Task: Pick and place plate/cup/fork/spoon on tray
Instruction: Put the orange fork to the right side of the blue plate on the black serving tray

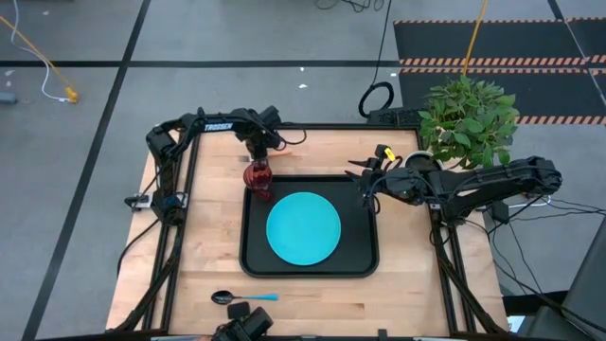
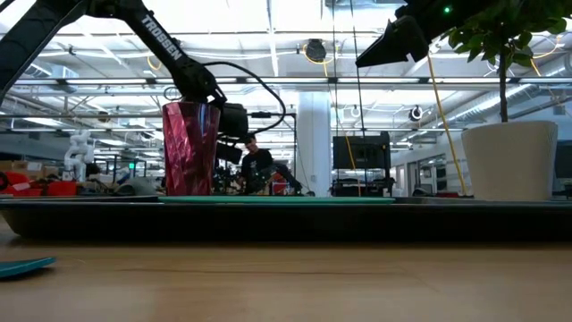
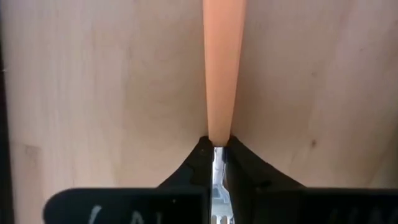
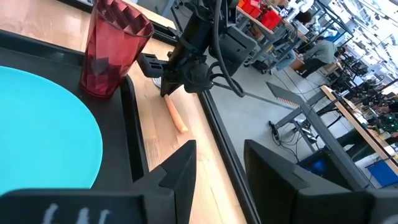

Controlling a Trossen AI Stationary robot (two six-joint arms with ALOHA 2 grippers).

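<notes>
From above, the plate (image 1: 303, 227) lies in the tray (image 1: 252, 267), the cup (image 1: 258, 179) stands in its far left corner, and the spoon (image 1: 244, 297) lies on the bench (image 1: 204, 242). The high and wrist views show the fork (image 3: 222, 68): it lies on the bench behind the cup, and the left gripper (image 4: 166, 87) has closed its jaws on it. The right gripper (image 1: 363, 182) hangs over the tray's right edge, jaws apart.

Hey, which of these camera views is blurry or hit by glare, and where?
Left wrist view: the fork handle is soft, too close to the lens. Low view: bright ceiling lights backlight the scene, so the cup looks dark and the near table edge is blurred. Right wrist view: its own gripper is out of focus. High view: even light, no strong glare on the plate.
</notes>
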